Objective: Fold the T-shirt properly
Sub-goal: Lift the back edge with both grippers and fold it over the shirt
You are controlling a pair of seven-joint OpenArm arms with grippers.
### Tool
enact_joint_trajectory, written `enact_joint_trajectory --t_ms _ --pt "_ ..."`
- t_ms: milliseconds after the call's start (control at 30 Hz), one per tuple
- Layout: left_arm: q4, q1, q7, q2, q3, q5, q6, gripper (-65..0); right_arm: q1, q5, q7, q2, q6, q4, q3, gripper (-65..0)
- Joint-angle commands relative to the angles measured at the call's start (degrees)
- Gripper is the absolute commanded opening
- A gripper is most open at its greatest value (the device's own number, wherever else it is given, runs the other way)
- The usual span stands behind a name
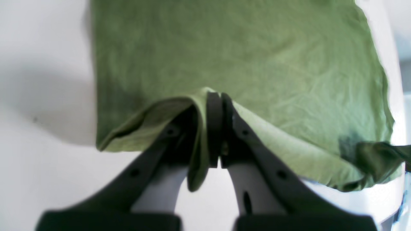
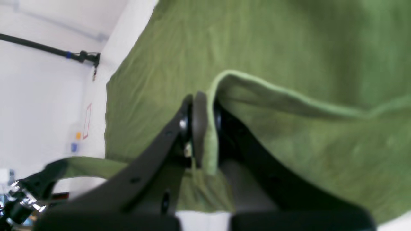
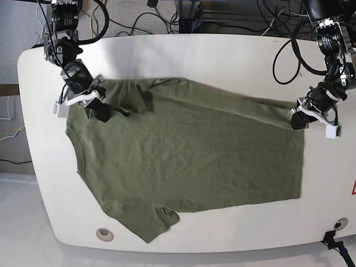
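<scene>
First lengthwise fold in hand: both pincers hold the far edge of the T-shirt, lifted well off the table.

On the base view's left, the right pincer is clamped on cloth at the shoulder end, by the far sleeve; on that view's right, the left pincer pinches the far hem corner. The shirt lies flat across the middle of the table, collar left, hem right. Next, I judge, both should carry this edge together toward the near edge; bare table in front leaves room.
</scene>
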Motion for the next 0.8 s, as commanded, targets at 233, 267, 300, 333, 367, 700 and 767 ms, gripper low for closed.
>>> enact_joint_trajectory --t_ms 233,267,300,333,367,700,767 --pt "-12.2 -9.2 3.9 -0.9 -0.4 -0.8 -0.2 -65.0 12.3 0.7 1.2 3.4 0.9 -7.4 -5.1 -65.0" --pt "-13.3 -10.2 4.6 -0.8 -0.4 -0.8 -0.2 -65.0 13.3 0.6 1.2 3.3 0.9 -8.0 -5.6 -65.0" --pt "-14.3 -11.4 5.1 -0.8 -0.4 -0.8 -0.2 -65.0 14.4 0.5 1.2 3.2 0.9 -8.8 -6.0 -65.0" --pt "-15.4 -12.7 5.5 -0.8 -0.4 -0.8 -0.2 -65.0 15.4 0.4 1.2 3.1 0.9 -9.7 -6.0 -65.0" --pt "-16.5 -13.7 5.6 -0.8 -0.4 -0.8 -0.2 -65.0 16.6 0.4 1.2 2.8 0.9 -10.7 -6.3 -65.0" --pt "-25.5 -21.2 5.3 -1.1 -0.4 -0.7 -0.2 -65.0 25.6 0.3 1.2 2.5 0.9 -18.2 -10.3 -65.0" --pt "-26.5 -21.8 5.3 -1.1 -0.4 -0.7 -0.2 -65.0 26.7 0.3 1.2 2.3 0.9 -19.4 -10.3 -65.0"
